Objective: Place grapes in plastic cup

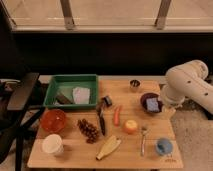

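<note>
Gripper is tucked under the arm at the table's edge — can't tell if apart or together. Dark bowl is just beside it, plastic cup near, toward the front. Grapes lie well apart from it, past carrot & dark utensil. Best to drop over the bunch's middle and grip across its narrow side — utensil and banana crowd it.
</note>
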